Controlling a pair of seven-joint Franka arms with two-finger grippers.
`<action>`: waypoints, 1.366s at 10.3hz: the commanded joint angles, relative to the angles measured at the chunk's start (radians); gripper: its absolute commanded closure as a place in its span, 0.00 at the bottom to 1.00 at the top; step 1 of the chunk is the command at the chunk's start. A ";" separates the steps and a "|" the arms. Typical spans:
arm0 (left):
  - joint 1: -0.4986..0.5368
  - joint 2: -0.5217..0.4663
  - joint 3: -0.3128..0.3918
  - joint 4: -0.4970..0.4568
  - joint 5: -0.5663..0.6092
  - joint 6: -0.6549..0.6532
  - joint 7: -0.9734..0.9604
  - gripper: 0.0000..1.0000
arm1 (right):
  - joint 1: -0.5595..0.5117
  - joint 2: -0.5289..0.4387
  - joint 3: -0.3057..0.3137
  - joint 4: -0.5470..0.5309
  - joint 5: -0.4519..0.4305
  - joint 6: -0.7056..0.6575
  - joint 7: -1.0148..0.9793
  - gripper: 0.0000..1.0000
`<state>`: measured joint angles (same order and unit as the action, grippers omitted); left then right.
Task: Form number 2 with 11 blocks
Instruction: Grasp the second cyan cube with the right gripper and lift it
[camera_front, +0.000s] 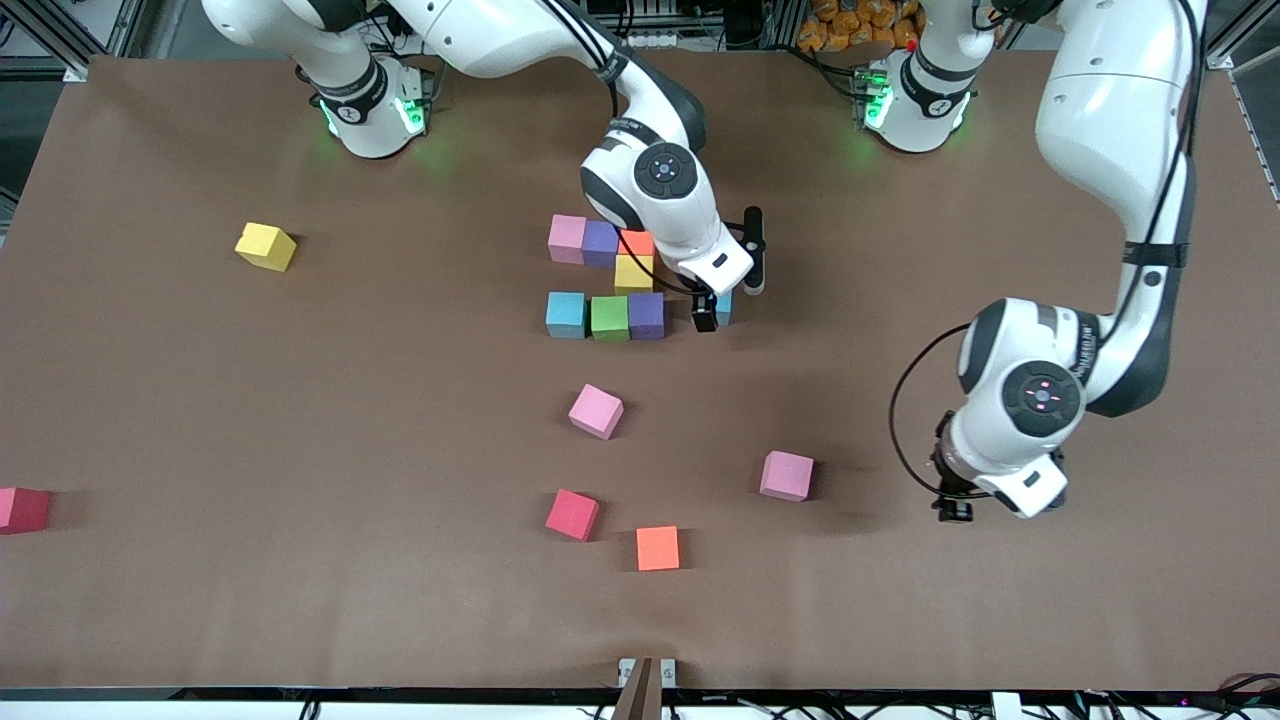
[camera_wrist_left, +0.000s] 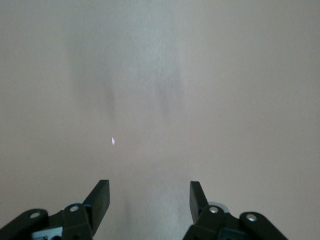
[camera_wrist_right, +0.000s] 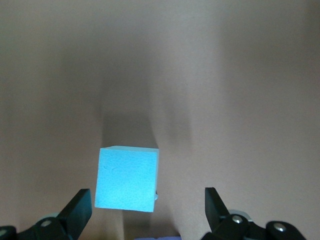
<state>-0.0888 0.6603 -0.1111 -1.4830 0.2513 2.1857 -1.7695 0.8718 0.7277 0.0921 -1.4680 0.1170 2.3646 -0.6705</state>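
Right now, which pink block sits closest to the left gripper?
The pink block toward the left arm's end, beside the open, empty left gripper. The other loose pink block lies farther away; the third is in the figure.

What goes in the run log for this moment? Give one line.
right gripper: open over blue block, beside purple block | left gripper: open, empty, over bare table | pink block: loose
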 joint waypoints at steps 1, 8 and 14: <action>0.033 -0.007 -0.007 0.001 -0.017 -0.012 0.041 0.27 | -0.020 0.030 0.044 -0.005 0.009 0.012 -0.020 0.00; 0.035 -0.002 -0.007 0.000 -0.020 -0.007 0.041 0.27 | -0.020 0.079 0.051 0.002 0.009 0.051 -0.017 0.00; 0.034 -0.004 -0.007 0.000 -0.020 -0.007 0.038 0.27 | -0.011 0.105 0.052 0.005 0.004 0.082 0.037 0.06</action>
<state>-0.0550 0.6609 -0.1176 -1.4841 0.2513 2.1857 -1.7471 0.8691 0.8253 0.1306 -1.4728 0.1175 2.4393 -0.6455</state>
